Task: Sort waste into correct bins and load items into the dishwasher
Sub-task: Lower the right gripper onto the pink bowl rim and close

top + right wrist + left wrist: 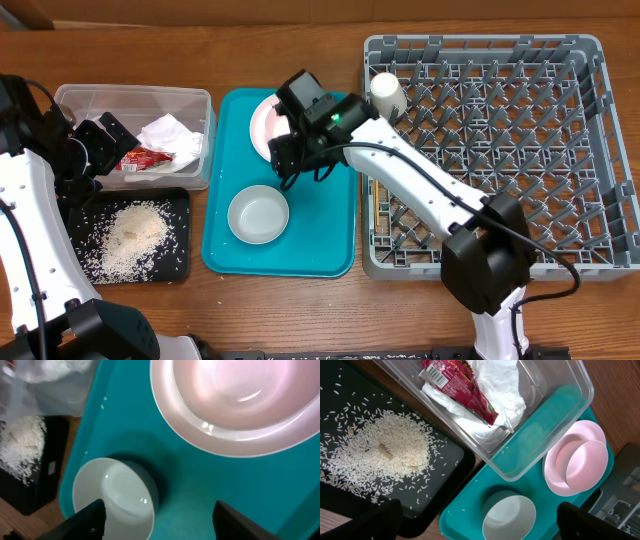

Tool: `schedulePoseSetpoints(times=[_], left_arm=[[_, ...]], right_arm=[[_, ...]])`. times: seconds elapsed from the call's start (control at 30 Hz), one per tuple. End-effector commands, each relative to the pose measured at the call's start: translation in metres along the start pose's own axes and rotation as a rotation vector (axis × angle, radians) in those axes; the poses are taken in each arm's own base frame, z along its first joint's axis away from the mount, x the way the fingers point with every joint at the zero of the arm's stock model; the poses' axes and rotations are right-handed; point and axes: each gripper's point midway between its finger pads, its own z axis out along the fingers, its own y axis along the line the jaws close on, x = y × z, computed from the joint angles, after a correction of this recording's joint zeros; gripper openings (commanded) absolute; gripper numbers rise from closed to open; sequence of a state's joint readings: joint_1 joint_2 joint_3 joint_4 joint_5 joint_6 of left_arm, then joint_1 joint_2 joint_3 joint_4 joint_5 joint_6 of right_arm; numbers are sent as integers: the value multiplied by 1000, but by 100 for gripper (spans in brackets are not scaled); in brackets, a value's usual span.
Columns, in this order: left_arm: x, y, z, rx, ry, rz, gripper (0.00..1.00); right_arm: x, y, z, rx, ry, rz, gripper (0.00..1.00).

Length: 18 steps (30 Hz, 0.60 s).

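The clear tub (70,97) holds the crumpled napkin (170,135) and the red wrapper (145,158); both also show in the left wrist view, napkin (495,380) and wrapper (460,385). Rice (135,230) lies on the black tray (178,200). The pink plate (264,125) and the grey-green bowl (258,213) sit on the teal tray (330,250). My right gripper (290,160) is open and empty, above the teal tray between plate (235,400) and bowl (115,495). My left gripper (95,160) is open and empty over the tub's front edge.
The grey dish rack (590,150) stands at the right with a white cup (387,95) in its far left corner. Thin wooden chopsticks (376,212) lie along its left side. Bare wooden table surrounds the trays.
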State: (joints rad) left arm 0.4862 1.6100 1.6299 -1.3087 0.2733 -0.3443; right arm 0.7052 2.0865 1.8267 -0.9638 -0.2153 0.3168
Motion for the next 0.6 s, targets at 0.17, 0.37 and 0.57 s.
schedulePoseSetpoints(times=[0.17,0.37,0.57], left_arm=[[-6,-2,-8,6,-31,-5,100],[-6,-2,-8,6,-31,-5,100],[-6,-2,-8,6,-31,-5,100]], right_arm=[[-8,17,12,30,-82,-101,64],[-63,15,3,123,-341,-174,52],[-75,19,8,103,-416,-202,46]])
